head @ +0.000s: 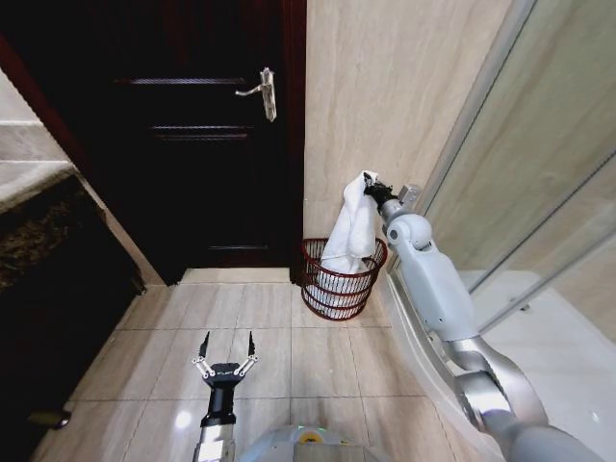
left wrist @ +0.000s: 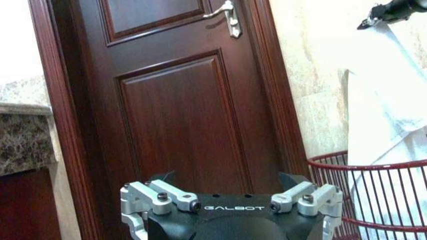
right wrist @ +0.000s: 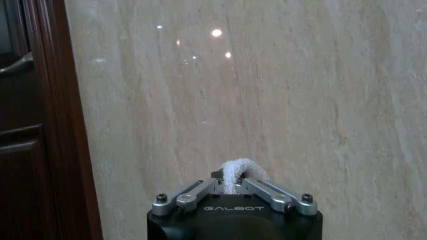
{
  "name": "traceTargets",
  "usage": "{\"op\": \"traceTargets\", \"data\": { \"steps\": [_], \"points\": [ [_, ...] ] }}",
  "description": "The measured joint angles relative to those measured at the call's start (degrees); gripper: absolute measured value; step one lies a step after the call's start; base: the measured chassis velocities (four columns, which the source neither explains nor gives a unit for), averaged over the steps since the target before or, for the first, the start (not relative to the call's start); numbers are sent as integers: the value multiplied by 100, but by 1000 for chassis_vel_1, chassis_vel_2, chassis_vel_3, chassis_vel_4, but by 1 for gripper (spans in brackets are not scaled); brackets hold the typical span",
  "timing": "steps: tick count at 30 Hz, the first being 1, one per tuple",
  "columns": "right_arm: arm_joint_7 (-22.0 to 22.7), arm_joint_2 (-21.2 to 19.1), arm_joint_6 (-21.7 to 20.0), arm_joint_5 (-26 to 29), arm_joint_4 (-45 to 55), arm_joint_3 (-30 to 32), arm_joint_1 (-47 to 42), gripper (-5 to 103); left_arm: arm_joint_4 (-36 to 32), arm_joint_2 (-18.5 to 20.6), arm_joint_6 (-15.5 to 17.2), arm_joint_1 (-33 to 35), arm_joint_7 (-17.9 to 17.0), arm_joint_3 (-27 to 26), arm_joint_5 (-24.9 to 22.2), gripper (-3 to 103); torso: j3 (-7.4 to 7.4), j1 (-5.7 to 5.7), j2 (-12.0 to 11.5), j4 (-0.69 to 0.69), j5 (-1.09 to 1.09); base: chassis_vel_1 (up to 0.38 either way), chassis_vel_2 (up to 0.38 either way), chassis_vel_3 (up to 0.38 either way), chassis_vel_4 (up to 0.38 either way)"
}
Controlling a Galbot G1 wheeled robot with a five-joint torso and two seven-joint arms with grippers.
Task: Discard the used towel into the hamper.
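Note:
A white towel [head: 354,231] hangs from my right gripper [head: 371,187], which is shut on its top corner above the hamper [head: 339,284]. The towel's lower end drapes into the dark red wire hamper on the floor by the wall. In the right wrist view a bunch of towel [right wrist: 237,172] sticks out between the shut fingers. The left wrist view has the towel [left wrist: 390,100] and the hamper's rim [left wrist: 373,165] at its edge. My left gripper [head: 225,351] hovers low over the tiles, open and holding nothing.
A dark wooden door [head: 202,144] with a metal handle [head: 262,91] stands shut left of the hamper. A beige tiled wall [head: 395,96] is behind it, a glass shower screen [head: 549,173] to the right, a stone counter [head: 38,221] on the left.

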Motion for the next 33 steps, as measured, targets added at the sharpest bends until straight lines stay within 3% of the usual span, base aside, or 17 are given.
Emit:
{"op": "traceTargets", "data": {
  "steps": [33],
  "points": [
    [-66,-74,12,3,-72,37,-16,1,33,0,-68,58,-8,35,94,100,-516,-228,-745,0,1,0,0,0,0]
  ]
}}
